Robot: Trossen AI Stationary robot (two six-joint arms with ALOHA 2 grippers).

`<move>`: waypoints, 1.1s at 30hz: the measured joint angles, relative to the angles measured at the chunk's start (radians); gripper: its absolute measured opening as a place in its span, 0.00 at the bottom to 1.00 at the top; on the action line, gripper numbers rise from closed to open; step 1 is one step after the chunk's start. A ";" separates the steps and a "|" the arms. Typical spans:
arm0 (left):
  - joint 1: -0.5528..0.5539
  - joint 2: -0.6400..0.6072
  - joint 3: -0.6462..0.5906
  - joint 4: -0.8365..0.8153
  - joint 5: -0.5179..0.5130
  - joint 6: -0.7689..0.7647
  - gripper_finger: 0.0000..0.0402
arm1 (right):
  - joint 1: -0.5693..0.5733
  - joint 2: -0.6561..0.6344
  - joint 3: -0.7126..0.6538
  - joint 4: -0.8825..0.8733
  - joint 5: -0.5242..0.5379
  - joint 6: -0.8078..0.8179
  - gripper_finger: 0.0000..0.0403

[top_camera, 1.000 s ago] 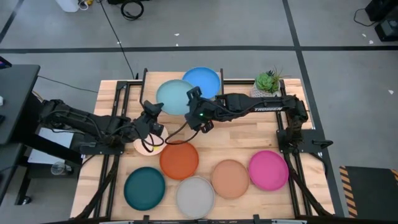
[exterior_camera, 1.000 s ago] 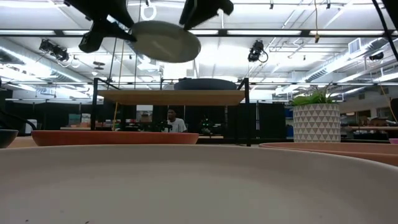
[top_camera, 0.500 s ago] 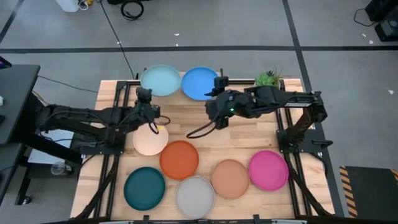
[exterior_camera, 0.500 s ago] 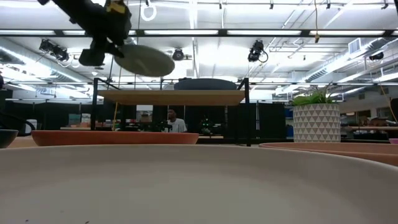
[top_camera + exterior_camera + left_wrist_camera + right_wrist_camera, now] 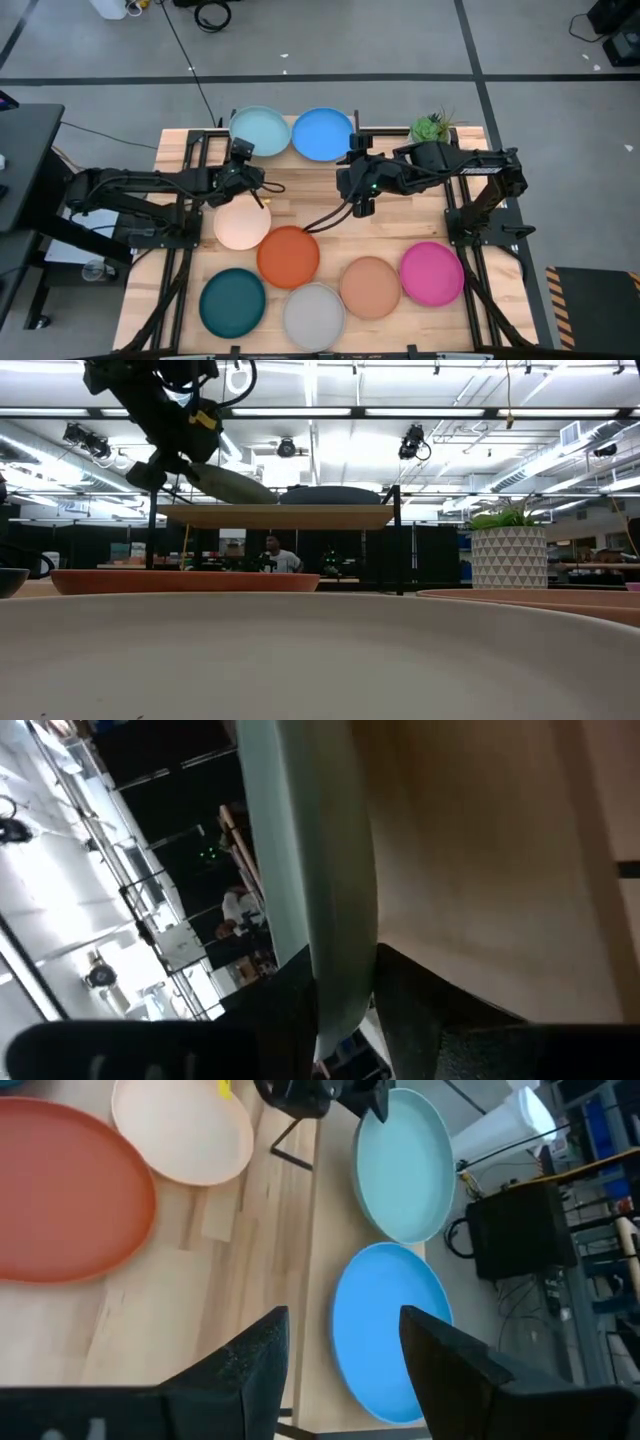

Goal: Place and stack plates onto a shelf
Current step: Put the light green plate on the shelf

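The pale blue plate (image 5: 260,131) sits over the left end of the shelf (image 5: 275,515), beside the blue plate (image 5: 324,133) already resting on the right end. Your left gripper (image 5: 240,163) is clamped on its near rim — in the left wrist view the rim runs straight between the two dark fingers (image 5: 275,1010). In the low view the plate tilts, its far edge low over the board and its gripped edge higher, and you can't tell whether it touches the board yet.

Judging from that, the risk lies at the jaws: let go while the gripped edge is high and the plate could drop, skid and knock the blue plate, or slide off the back of the shelf.

Your right gripper (image 5: 362,200) hangs with fingers wide apart and nothing between them over the table (image 5: 400,225), well apart from the cream plate (image 5: 240,224).
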 joint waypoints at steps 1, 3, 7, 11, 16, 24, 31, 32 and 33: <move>-0.001 0.004 0.000 0.005 -0.001 0.006 0.24 | 0.002 0.000 0.000 -0.003 0.000 0.004 0.49; -0.001 0.006 0.000 0.001 0.001 0.016 0.24 | 0.005 0.000 0.000 -0.004 0.000 0.012 0.49; 0.000 0.006 0.000 0.007 0.044 0.032 0.24 | 0.014 0.000 0.000 -0.004 0.000 0.024 0.49; -0.001 0.006 0.000 0.026 0.104 0.031 0.24 | 0.021 0.000 0.000 -0.004 0.000 0.040 0.49; 0.001 0.006 0.000 0.058 0.140 0.009 0.24 | 0.027 0.000 0.000 -0.004 -0.001 0.055 0.49; 0.001 0.002 0.000 0.024 0.088 -0.010 0.24 | 0.034 0.000 0.000 -0.004 -0.001 0.063 0.49; 0.001 0.002 0.000 -0.001 0.131 -0.124 0.26 | 0.034 0.000 0.000 -0.002 -0.024 0.072 0.49; 0.001 0.002 0.000 -0.012 0.147 -0.150 0.27 | 0.034 0.000 0.000 -0.001 -0.025 0.074 0.49; 0.001 0.002 0.000 -0.021 0.163 -0.174 0.29 | 0.034 0.000 0.000 -0.002 -0.025 0.075 0.49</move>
